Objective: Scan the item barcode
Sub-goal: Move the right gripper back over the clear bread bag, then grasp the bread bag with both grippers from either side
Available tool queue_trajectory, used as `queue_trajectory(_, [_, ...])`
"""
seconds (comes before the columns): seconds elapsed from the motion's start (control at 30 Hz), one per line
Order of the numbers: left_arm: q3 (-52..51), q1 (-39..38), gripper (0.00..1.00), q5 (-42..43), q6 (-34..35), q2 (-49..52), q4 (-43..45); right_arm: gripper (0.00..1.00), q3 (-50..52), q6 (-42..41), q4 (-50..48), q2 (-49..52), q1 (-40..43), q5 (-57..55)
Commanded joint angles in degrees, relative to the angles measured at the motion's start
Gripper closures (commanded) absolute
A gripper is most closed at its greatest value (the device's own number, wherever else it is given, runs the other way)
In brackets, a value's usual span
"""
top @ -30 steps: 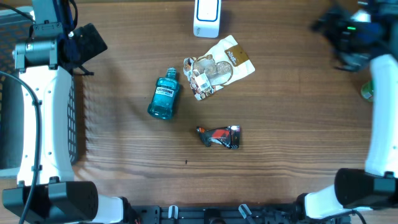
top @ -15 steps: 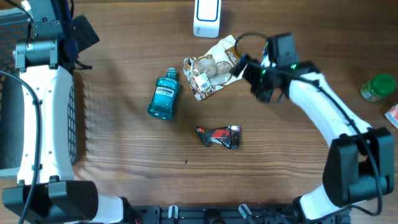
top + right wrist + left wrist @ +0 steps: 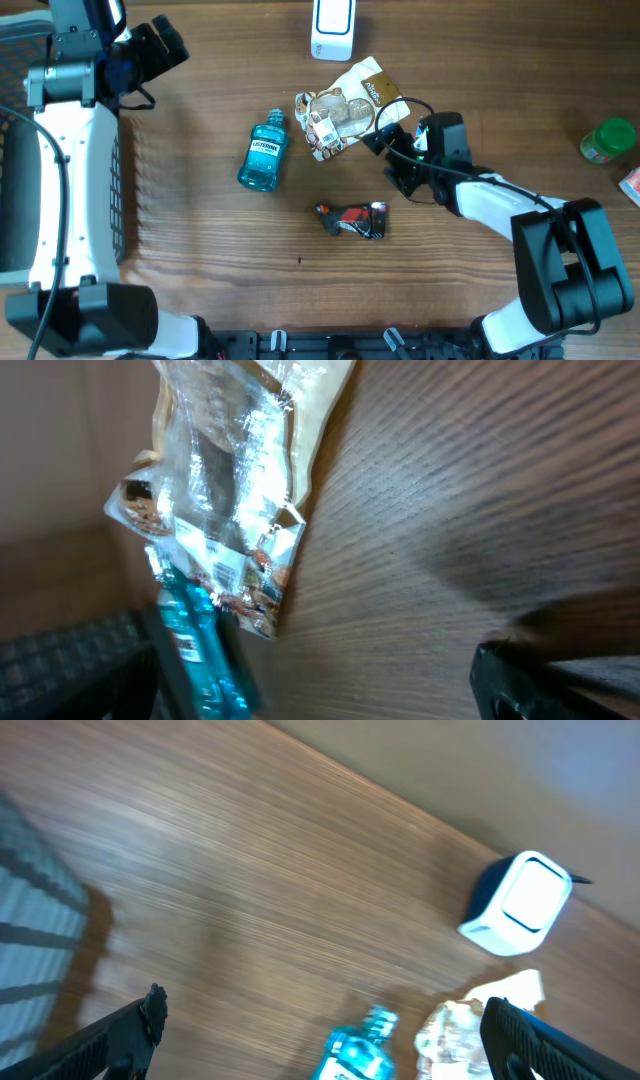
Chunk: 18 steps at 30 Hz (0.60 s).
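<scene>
The table is mid-brown wood with a fine, straight grain. The mouthwash bottle is translucent teal with a white and dark label. The bag is clear, glinting plastic with a cream and brown header and a white sticker. The small packet is black with red and orange. The scanner is white. The jar is green. The left arm and right arm are white-shelled with black joints.

Mock shop checkout, lab-style rig: wood-grain table, white scanner, plastic basket, mouthwash btl, snack pkt.
</scene>
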<state>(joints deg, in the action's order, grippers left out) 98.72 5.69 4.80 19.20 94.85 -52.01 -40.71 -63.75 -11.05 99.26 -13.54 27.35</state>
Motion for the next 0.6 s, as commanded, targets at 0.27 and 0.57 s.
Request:
queue_trajectory(0.27, [-0.26, -0.31, 0.00, 24.57, 4.61, 16.35, 5.03, 0.00, 3.96, -12.92, -19.76, 14.93, -0.44, -3.32])
queue_trajectory(0.57, [-0.26, -1.97, 0.00, 35.34, 8.76, 28.57, 14.43, 0.00, 3.96, -14.64, -22.36, 18.82, -0.44, -2.93])
